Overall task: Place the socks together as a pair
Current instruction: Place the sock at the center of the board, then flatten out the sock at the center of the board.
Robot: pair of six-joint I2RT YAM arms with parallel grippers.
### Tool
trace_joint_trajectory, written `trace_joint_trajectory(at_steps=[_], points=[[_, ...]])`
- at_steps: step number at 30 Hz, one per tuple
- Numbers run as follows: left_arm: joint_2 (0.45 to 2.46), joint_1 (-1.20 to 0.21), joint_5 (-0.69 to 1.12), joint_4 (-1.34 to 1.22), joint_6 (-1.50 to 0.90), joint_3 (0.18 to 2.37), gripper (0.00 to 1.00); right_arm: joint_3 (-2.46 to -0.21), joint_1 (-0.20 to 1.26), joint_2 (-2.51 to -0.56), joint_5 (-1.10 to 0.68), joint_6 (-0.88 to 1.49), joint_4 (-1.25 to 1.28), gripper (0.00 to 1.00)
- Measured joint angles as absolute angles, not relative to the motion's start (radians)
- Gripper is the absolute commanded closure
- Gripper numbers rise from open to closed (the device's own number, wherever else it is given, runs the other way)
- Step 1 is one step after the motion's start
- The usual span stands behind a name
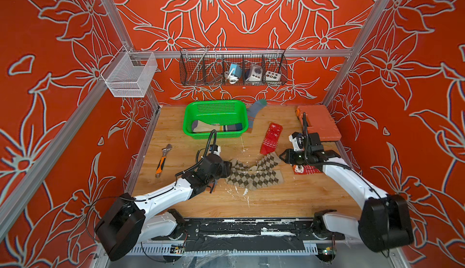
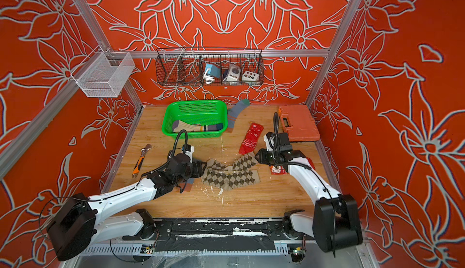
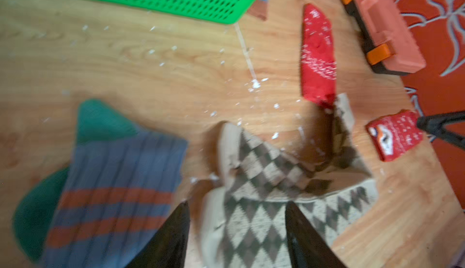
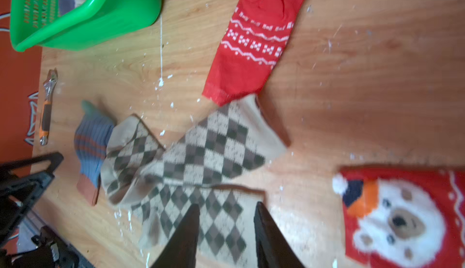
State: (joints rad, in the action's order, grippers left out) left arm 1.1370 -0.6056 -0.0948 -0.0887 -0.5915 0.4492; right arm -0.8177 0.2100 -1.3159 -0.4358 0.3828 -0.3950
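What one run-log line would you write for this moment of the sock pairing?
argyle socks: overlapping | left tool: open above them | right tool: open above them | red socks: apart

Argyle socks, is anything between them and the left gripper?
Nothing visible is. The left gripper is open right over one end of the argyle socks; the blue sock lies off to the side, not in between.

The blue striped sock (image 3: 113, 198) beside my left gripper (image 3: 237, 203) is blurred and cropped. The bear sock (image 4: 402, 216) near my right gripper (image 4: 227, 205) runs off-frame.
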Motion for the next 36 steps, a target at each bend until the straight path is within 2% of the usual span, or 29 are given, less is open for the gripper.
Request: trace_joint_trajectory(at_steps=[6,13,18,26,36], points=[[1.140,-0.439,0.015,-0.115,-0.591,0.358,0.43,-0.935,0.209,-1.545,-0.451,0.376,-0.363,0.63],[1.236,-0.376,0.097,-0.190,-0.586,0.354,0.49,-1.066,0.209,-1.716,-0.450,0.365,-0.368,0.64],[1.280,-0.345,0.121,-0.249,-0.579,0.353,0.52,-1.131,0.210,-1.780,-0.445,0.347,-0.378,0.71],[1.327,-0.292,0.142,-0.294,-0.572,0.367,0.53,-1.149,0.213,-1.813,-0.445,0.326,-0.424,0.74],[1.345,-0.208,0.136,-0.271,-0.542,0.397,0.54,-1.149,0.224,-1.813,-0.444,0.307,-0.455,0.96]])
